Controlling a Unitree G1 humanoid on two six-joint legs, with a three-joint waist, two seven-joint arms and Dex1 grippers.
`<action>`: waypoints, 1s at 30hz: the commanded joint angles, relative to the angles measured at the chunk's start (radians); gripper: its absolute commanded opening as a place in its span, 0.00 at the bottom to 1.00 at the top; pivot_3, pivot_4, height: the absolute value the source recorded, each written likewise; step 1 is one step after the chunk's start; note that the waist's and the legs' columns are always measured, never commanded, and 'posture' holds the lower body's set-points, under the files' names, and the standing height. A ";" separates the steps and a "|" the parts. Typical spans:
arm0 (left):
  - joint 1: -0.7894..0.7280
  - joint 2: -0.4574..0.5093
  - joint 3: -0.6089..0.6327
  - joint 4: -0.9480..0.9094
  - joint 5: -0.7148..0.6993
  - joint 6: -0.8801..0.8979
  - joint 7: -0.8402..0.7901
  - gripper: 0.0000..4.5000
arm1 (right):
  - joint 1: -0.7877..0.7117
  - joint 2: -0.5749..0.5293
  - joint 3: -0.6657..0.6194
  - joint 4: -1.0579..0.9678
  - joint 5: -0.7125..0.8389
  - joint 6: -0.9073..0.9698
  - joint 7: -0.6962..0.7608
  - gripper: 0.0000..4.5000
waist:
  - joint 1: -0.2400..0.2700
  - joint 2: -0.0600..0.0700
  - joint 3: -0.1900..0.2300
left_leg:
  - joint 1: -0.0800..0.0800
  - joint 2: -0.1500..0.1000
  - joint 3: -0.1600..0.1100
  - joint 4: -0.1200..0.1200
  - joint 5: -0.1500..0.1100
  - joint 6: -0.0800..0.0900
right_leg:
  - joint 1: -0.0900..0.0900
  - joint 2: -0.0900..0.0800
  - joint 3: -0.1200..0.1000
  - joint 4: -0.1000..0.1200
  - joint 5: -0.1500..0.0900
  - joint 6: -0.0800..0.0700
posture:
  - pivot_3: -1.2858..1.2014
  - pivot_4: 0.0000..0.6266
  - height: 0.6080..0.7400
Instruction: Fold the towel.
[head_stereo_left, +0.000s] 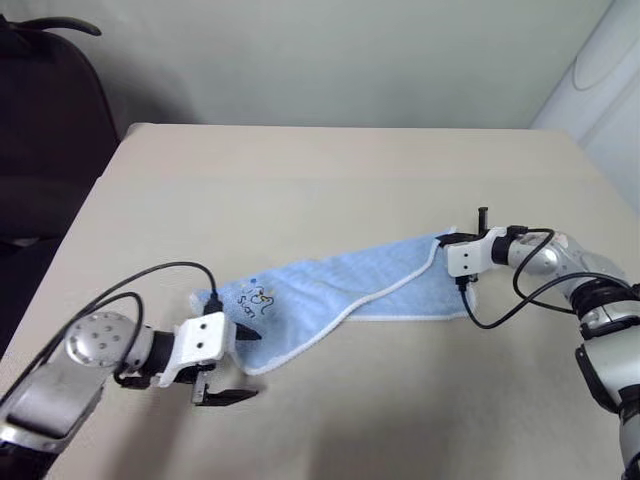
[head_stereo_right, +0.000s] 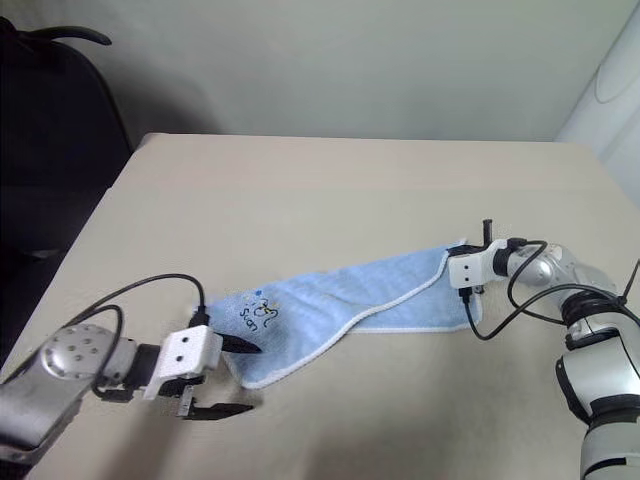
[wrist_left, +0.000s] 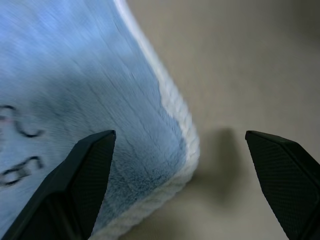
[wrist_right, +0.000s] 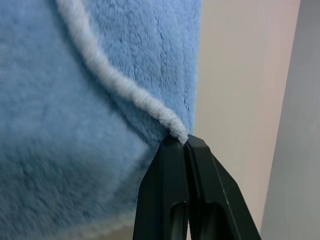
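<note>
Head views: towel (head_stereo_left: 350, 290) spread in a long, partly folded strip across the middle of the beige table (head_stereo_left: 300, 180), running from near-left to right. Light-blue terry, white corded edge, small dark embroidered motif at the left end. One layer lapped diagonally over the other, so the fold looks begun but uneven.

Right gripper (head_stereo_left: 462, 241) at the towel's right end, fingers pressed together on the upper layer's corner; probably held to lift and carry that end over. Left gripper (head_stereo_left: 238, 365) at the near-left corner, fingers spread wide, one over the cloth, one beside it on the table; placed as if to take or pin that corner. Dark chair (head_stereo_left: 45, 110) at far left, beyond the table.

Left wrist view: two black wedge-shaped fingers (wrist_left: 75, 190) well apart, straddling the rounded corner of the towel; deep soft pile, thick rope-like white hem, smooth matte table alongside. Nothing gripped.

Right wrist view: black fingers (wrist_right: 172, 200) closed tight, pinching the white edge where it curves to a point; plush pile, cloth hanging slack away from the pinch.
</note>
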 joint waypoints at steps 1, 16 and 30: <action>-0.050 -0.023 -0.083 0.054 0.115 -0.067 0.017 0.96 | 0.021 -0.021 -0.044 -0.051 0.048 0.007 -0.004 0.00 | 0.001 0.002 -0.001 | 0.000 0.000 0.000 0.000 0.000 0.000 | 0.000 0.000 0.000 0.000 0.000 0.000 | 0.52 0.24 1.00; -0.046 -0.075 -0.038 0.062 0.098 -0.069 0.068 0.00 | 0.077 -0.050 -0.072 -0.113 0.089 0.044 0.026 0.00 | 0.014 0.021 -0.010 | 0.001 0.002 0.001 -0.002 0.000 0.002 | 0.002 -0.003 -0.003 0.003 -0.001 -0.001 | 0.52 0.24 1.00; -0.032 -0.162 0.136 -0.002 -0.088 0.053 0.156 0.00 | 0.068 -0.086 -0.107 -0.107 0.123 0.072 0.047 0.00 | 0.007 0.021 -0.010 | 0.000 0.005 0.002 -0.002 0.000 0.000 | 0.001 -0.001 -0.003 0.002 -0.001 -0.002 | 0.52 0.24 1.00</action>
